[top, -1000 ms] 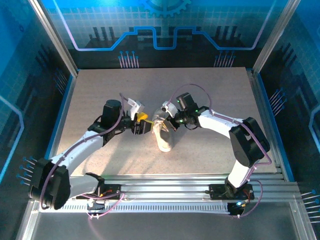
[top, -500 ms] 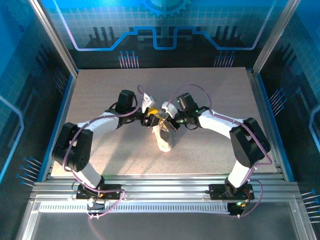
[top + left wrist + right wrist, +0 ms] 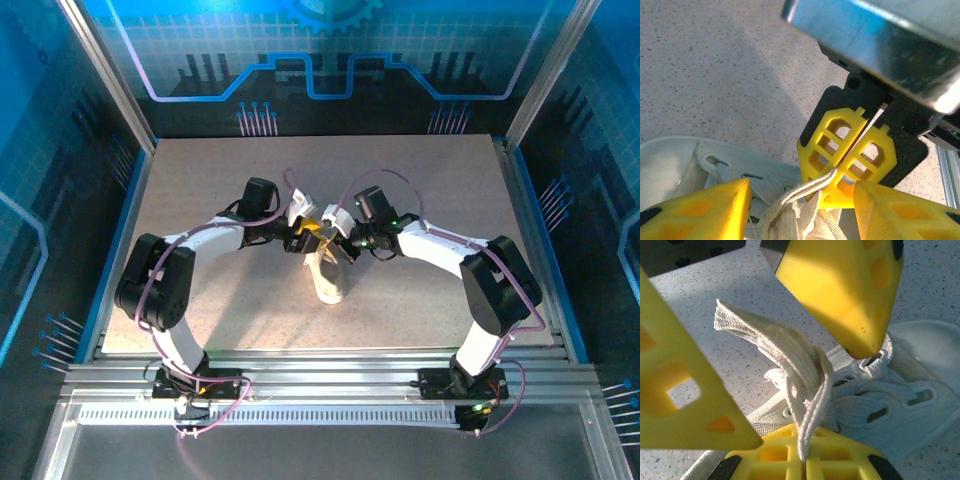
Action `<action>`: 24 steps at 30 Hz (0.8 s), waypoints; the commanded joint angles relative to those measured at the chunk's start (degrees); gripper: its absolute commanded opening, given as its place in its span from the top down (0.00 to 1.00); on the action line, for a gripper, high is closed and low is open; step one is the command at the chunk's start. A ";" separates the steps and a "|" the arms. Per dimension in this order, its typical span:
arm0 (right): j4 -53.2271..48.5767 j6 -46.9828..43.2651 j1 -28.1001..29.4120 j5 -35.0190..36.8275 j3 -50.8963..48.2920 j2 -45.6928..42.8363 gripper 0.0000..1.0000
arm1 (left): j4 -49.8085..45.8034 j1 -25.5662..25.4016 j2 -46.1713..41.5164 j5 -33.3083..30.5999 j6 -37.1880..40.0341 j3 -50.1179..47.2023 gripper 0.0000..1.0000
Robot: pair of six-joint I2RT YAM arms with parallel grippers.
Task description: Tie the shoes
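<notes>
The white sneaker (image 3: 328, 275) lies mid-table, toe away from the arm bases. Both grippers meet over its laced end. My right gripper (image 3: 327, 233) is shut on a doubled loop of white lace (image 3: 790, 350); in its wrist view the lace runs into the seam of its closed yellow fingers (image 3: 802, 457). The left wrist view shows the same clamp, the right gripper (image 3: 840, 170) pinching the lace (image 3: 790, 197). My left gripper (image 3: 306, 238) is open, its two fingers (image 3: 715, 205) wide apart either side of the lace and the shoe's tongue (image 3: 670, 165). In the right wrist view the left gripper (image 3: 810, 397) straddles the lace.
The speckled table (image 3: 200, 200) spreads bare on all sides of the shoe. Aluminium rails (image 3: 350, 375) run along the near edge by the arm bases. Blue enclosure walls and metal posts (image 3: 110, 80) stand on three sides.
The left arm has swung in from the left, carrying its open gripper up to the lace. The right gripper has stayed shut on the lace, barely moving.
</notes>
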 commanded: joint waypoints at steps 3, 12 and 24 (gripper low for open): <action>-0.97 -0.32 -0.67 -4.84 0.68 -0.77 0.94 | 0.90 -0.19 1.80 3.59 0.35 -0.35 0.47; -1.56 0.45 -1.01 -6.58 0.89 0.15 0.94 | 2.11 -1.11 2.05 2.03 -0.58 -2.02 0.68; -2.65 1.52 -1.61 -5.83 1.83 0.53 0.93 | 11.47 -1.47 0.19 -1.06 -5.74 -7.85 0.99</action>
